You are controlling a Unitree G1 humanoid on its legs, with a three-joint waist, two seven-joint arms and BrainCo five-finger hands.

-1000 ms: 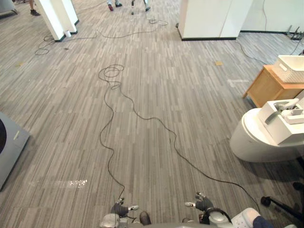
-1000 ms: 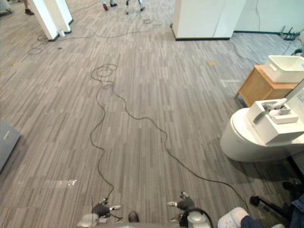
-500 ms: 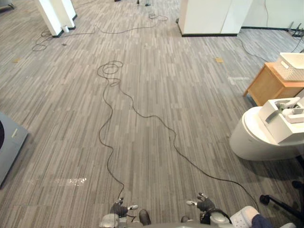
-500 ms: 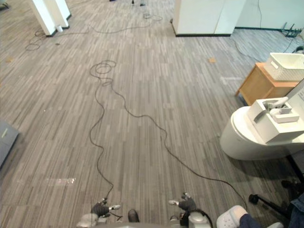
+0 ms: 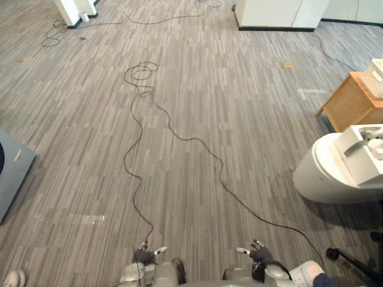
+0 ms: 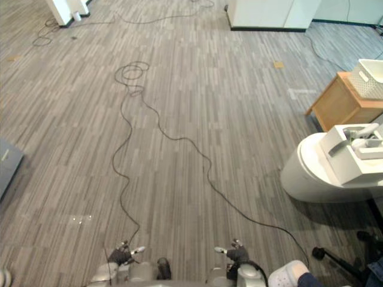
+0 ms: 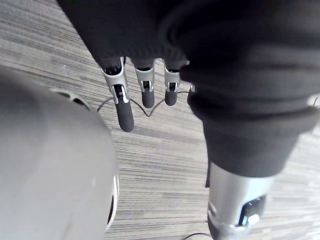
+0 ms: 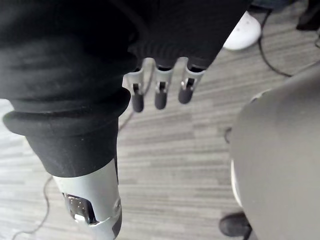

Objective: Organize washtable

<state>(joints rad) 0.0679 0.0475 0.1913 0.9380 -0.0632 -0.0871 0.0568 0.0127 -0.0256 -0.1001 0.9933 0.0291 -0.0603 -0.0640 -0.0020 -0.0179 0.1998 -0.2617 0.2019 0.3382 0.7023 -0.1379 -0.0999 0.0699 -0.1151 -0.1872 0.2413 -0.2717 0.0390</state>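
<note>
Fingers [image 7: 123,107] of left hand [image 5: 143,256]: straight, slightly apart, empty. Right hand [image 5: 258,254]: likewise, fingers [image 8: 160,95] relaxed, nothing held. Both well apart from the white round wash table [image 6: 305,173], which carries a white faucet box [image 6: 350,156]. Step judged: approach. Turn toward the table and halt squarely near its rim.

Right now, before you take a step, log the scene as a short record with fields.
left robot hand: low at the side, fingers straight, holding nothing
right robot hand: likewise straight and empty
white rounded unit: ahead to the right, likely the washtable
white box: on top of that unit
wooden cabinet: beyond the unit, white basket on it
grey striped floor: open stretch ahead
</note>
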